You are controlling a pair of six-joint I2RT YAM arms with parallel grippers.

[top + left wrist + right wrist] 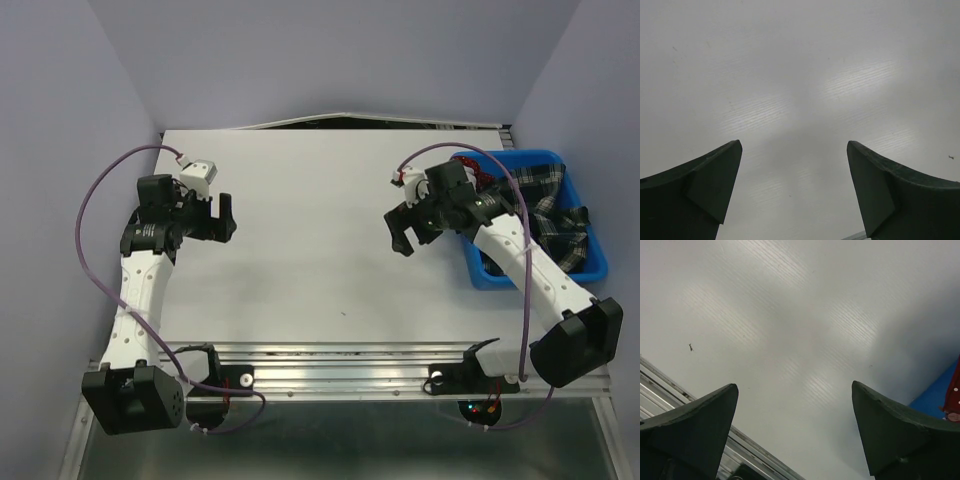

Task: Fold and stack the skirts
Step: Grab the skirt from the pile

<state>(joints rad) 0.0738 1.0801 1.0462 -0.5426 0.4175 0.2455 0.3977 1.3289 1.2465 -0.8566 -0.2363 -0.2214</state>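
A white tabletop (310, 250) carries a blue plastic bin (585, 272) at its right edge, toward the far side. A ribbed metal rail (340, 365) runs along its near edge. Pale lilac walls (330, 50) enclose it.

Robot lab test cell.
Plain lavender walls (330, 60) box in a white counter (310, 270); two cabled arms (138, 295) (520, 258) bolt to an aluminium rail (350, 365).

One flat white table (310, 270). One blue rectangular plastic bin (590, 270) at its 3 o'clock edge. Two skirts: one dark plaid pleated cloth skirt (555, 215) in the bin, and one red cloth skirt with white dots (954, 395), seen only as a sliver. Two white-and-black robot arms: the left arm (140, 290) at 8 o'clock, the right arm (520, 260) at 4 o'clock. Two purple cables, one per arm (85, 215) (480, 152).
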